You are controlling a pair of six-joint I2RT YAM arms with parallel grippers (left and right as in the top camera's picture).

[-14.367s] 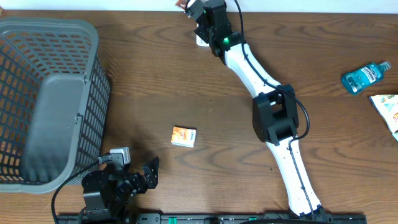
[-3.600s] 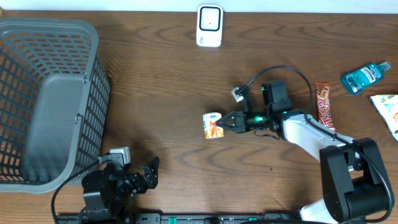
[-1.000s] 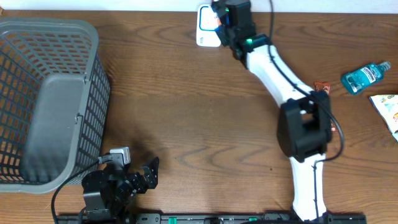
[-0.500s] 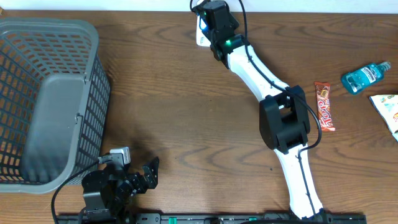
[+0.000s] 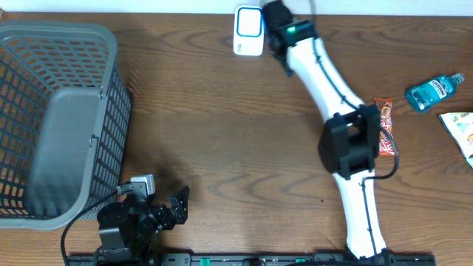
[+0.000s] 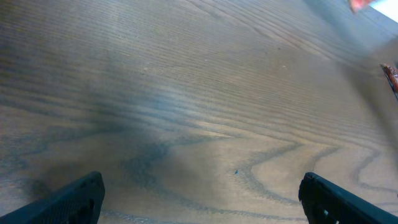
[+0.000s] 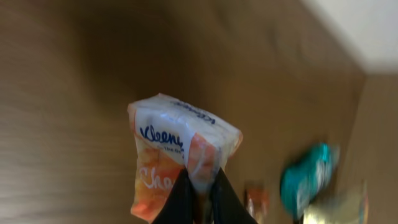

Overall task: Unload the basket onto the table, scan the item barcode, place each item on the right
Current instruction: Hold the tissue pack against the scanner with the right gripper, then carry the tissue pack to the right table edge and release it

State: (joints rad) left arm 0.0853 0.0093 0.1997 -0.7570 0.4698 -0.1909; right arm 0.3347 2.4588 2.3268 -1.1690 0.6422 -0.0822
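The step in hand is judged to be the carrying of the item away from the reader, to the right. An orange-and-white soft plastic tissue pack [image 7: 177,146] is pinched at its lower edge by the right end effector [image 7: 199,183], whose dark fingers are pressed together on the wrapper. The pack is thus carried in the air, above the brown wood-grain surface [image 5: 222,133], with the right arm stretched to the far edge. There its tip is seen just beside the white rectangular barcode scanner with a blue-lit window [image 5: 249,31]. The left end effector [image 6: 202,193] is parked at the near edge, its fingers spread wide apart and nothing between them.

For the next move, the pack would have to be carried on to the right and set down near the other items. Care is called for, since only a thin fold is gripped.

Much is hidden. The barcode itself is not seen in any view, so the face that bears it cannot be told. In the overhead view the pack is covered by the wrist, and the scanner is absent from the right wrist view, so their exact alignment cannot be judged. The wrist picture is blurred. A red-brown wrapped candy bar [image 5: 386,122] is partly covered by the arm's black joint. A printed snack packet [image 5: 461,130] is cut off at the right edge, beside a teal plastic mouthwash bottle [image 5: 434,91]. The grey plastic mesh basket [image 5: 111,111] is cropped at the left.
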